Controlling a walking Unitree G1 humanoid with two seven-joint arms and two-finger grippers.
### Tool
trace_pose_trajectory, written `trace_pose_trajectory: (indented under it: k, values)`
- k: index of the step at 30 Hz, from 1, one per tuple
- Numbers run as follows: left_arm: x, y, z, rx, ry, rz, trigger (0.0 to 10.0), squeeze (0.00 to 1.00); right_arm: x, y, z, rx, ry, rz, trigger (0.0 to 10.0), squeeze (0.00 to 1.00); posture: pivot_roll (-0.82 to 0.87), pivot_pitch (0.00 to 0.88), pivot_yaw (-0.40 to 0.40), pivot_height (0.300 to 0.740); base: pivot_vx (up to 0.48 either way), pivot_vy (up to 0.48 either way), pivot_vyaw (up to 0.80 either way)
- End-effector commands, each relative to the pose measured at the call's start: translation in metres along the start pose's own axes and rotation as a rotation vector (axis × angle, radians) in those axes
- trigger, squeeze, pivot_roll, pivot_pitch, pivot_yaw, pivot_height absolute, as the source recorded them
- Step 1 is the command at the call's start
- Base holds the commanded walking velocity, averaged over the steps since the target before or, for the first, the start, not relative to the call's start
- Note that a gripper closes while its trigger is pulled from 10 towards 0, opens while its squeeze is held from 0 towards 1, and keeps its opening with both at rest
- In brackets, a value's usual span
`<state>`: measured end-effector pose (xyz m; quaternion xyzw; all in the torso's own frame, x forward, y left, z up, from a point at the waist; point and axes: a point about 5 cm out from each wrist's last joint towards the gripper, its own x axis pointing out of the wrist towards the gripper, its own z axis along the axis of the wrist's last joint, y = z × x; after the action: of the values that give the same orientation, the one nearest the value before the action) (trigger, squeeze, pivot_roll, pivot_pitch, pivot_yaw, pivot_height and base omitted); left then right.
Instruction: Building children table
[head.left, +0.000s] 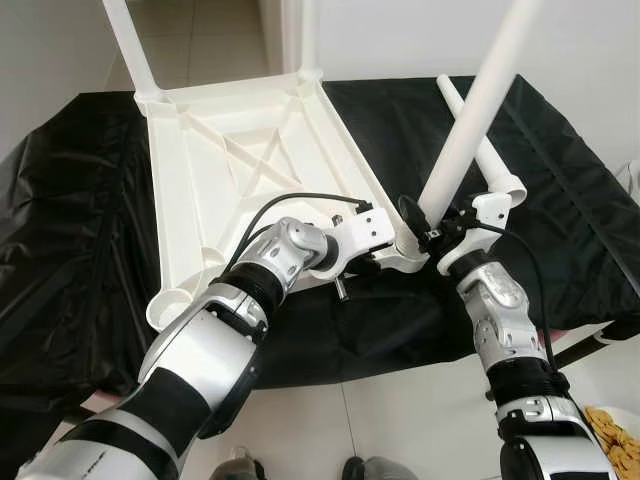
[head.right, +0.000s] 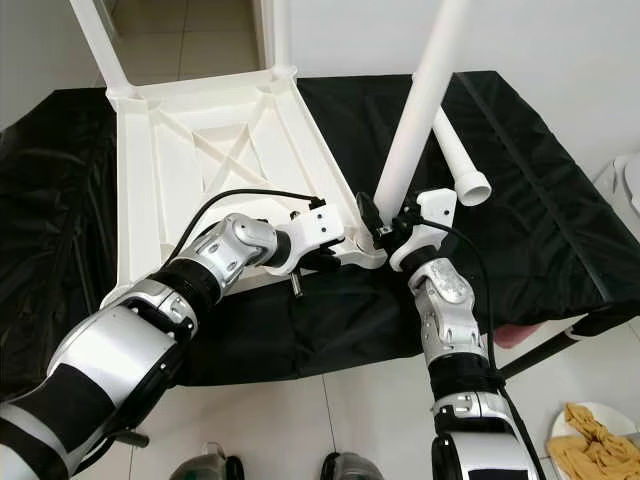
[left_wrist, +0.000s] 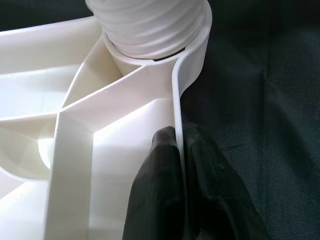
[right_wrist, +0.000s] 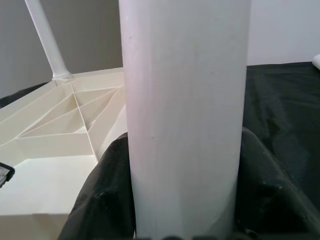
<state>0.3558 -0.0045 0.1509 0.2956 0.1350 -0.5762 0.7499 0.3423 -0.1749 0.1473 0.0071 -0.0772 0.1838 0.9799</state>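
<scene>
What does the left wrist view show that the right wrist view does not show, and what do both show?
Left wrist view: left gripper shut on the tabletop's thin rim, beside a corner socket holding a threaded leg end.
Right wrist view: right gripper shut around the smooth white leg, and another leg standing at a far corner.
Both: the upturned tabletop's ribbed underside and the black cloth.

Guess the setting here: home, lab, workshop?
Probably a room in a home, used as a makeshift assembly spot. Pale tiled floor, plain white wall, and a table draped in black cloth bearing the upturned white plastic children's tabletop. No lab fixtures in view.
</scene>
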Motion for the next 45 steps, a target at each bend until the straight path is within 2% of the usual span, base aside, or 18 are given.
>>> trace_pose_trajectory:
  k: [1,9,12,16,20,26,29,32,40,43,44,45]
  values:
    - [-0.003,0.005,0.009,0.060,0.009,0.012,10.0,0.00,-0.026,0.004,-0.062,0.072,0.315,-0.038,10.0,0.00,0.02,0.073,0.038,0.740,0.000,0.000,0.00]
    - [-0.003,0.006,0.008,0.058,0.010,0.015,10.0,0.00,-0.030,0.005,-0.065,0.030,0.324,-0.027,10.0,0.00,0.03,0.068,0.036,0.740,0.000,0.000,0.00]
    - [-0.003,0.006,0.008,0.056,0.011,0.019,10.0,0.00,-0.038,0.007,-0.063,-0.023,0.279,0.015,10.0,0.00,0.02,0.066,0.033,0.740,0.000,0.000,0.00]
    - [-0.004,0.007,0.009,0.054,0.007,0.023,10.0,0.00,-0.044,0.010,-0.063,-0.047,0.246,0.035,10.0,0.00,0.02,0.066,0.033,0.740,0.000,0.000,0.00]
    - [-0.005,0.008,0.011,0.057,0.001,0.028,10.0,0.00,-0.054,0.015,-0.065,-0.003,0.177,0.017,10.0,0.00,0.02,0.063,0.034,0.740,0.000,0.000,0.00]
    - [-0.007,0.011,0.012,0.059,0.000,0.036,10.0,0.00,-0.065,0.017,-0.074,0.049,0.182,-0.024,10.0,0.00,0.02,0.068,0.037,0.740,0.000,0.000,0.00]
    - [-0.010,0.014,0.013,0.056,-0.003,0.047,10.0,0.00,-0.073,0.016,-0.075,0.048,0.144,-0.037,10.0,0.00,0.02,0.070,0.040,0.740,0.000,0.000,0.00]
    - [-0.011,0.015,0.013,0.055,-0.005,0.049,10.0,0.00,-0.077,0.016,-0.078,0.054,0.157,-0.046,10.0,0.00,0.02,0.072,0.039,0.740,0.000,0.000,0.00]
    - [-0.012,0.017,0.015,0.053,-0.011,0.051,10.0,0.00,-0.076,0.013,-0.081,0.060,0.179,-0.063,10.0,0.00,0.02,0.073,0.040,0.740,0.000,0.000,0.00]
    - [-0.014,0.020,0.018,0.053,-0.021,0.067,10.0,0.00,-0.062,0.011,-0.071,0.060,0.157,-0.055,10.0,0.00,0.02,0.071,0.039,0.740,0.000,0.000,0.00]
    - [-0.014,0.020,0.018,0.053,-0.021,0.067,10.0,0.00,-0.062,0.011,-0.071,0.060,0.157,-0.055,10.0,0.00,0.02,0.071,0.039,0.740,0.000,0.000,0.00]
    - [-0.017,0.023,0.020,0.050,-0.034,0.082,10.0,0.00,-0.048,0.010,-0.054,0.047,0.108,-0.038,10.0,0.00,0.02,0.070,0.035,0.740,0.000,0.000,0.00]
